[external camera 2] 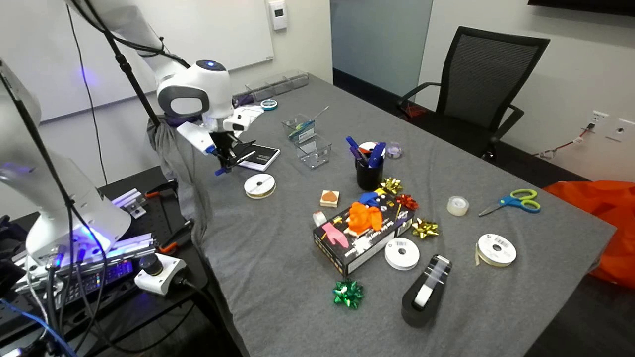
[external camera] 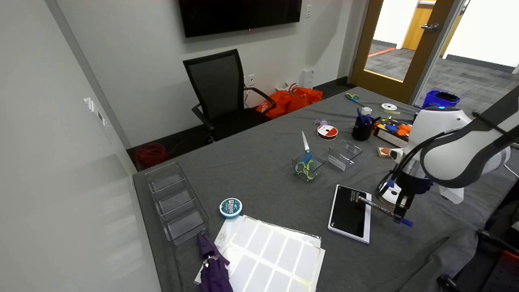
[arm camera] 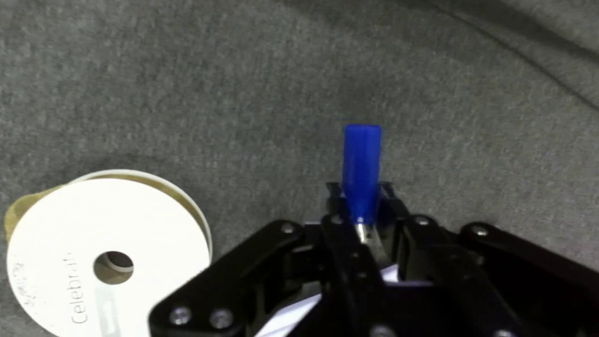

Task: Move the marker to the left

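Tool (arm camera: 360, 189) grips marker (arm camera: 361, 168); only exterior views show its grey end (external camera: 361, 198).

The marker (arm camera: 361, 164) sits in the hand (arm camera: 361, 201); in an exterior view, slab (external camera: 348, 215) at its nine o'clock, sheets (external camera: 275, 257) at eight!

A mesh-backed office chair (external camera: 221, 87), wall-mounted flat screen (external camera: 243, 16), whiteboard (external camera 2: 225, 32) and glazed door (external camera: 424, 56) onto a carpeted corridor (external camera: 478, 77) mark this as an office room.
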